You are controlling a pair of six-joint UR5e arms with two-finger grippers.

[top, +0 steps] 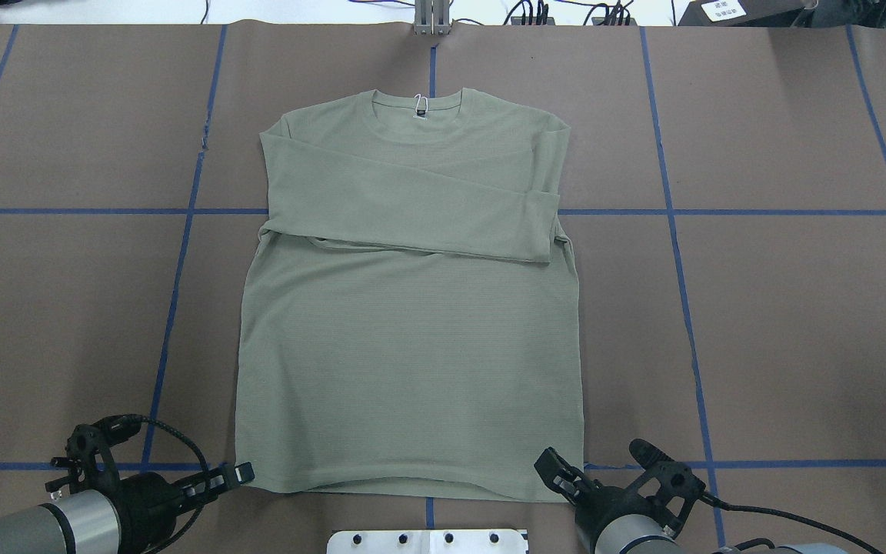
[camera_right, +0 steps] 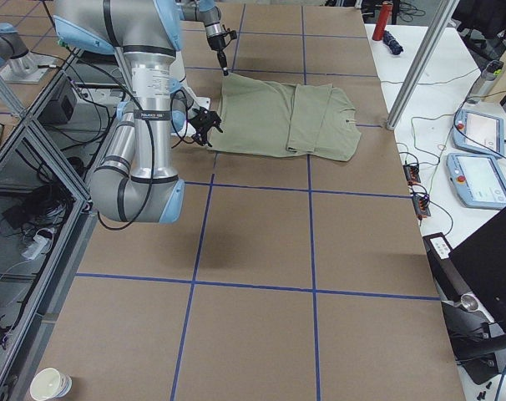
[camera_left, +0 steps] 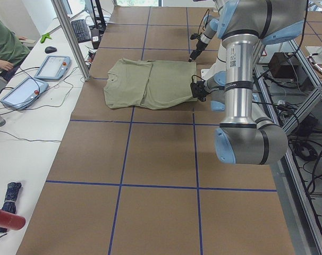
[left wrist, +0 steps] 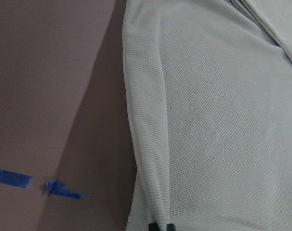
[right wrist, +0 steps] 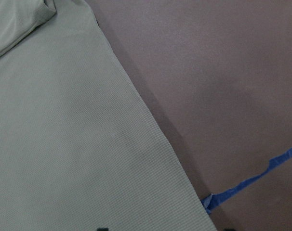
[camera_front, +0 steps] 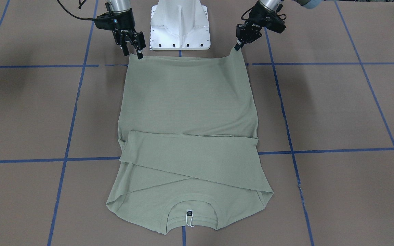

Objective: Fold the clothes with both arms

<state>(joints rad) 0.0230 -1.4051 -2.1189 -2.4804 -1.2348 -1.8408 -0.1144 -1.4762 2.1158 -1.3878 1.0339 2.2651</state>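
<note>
The shirt [top: 412,346] is being presented flat mid-table, sleeves folded across. One hem corner is being pinched by left gripper [camera_front: 237,47]; right gripper [camera_front: 132,54] is being held open at the other. Lopsided lift, skewed fold being risked.

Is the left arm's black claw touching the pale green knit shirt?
Touching. Front-facing view: the left gripper meets the green shirt at its hem corner, drawn into a peak.
</note>
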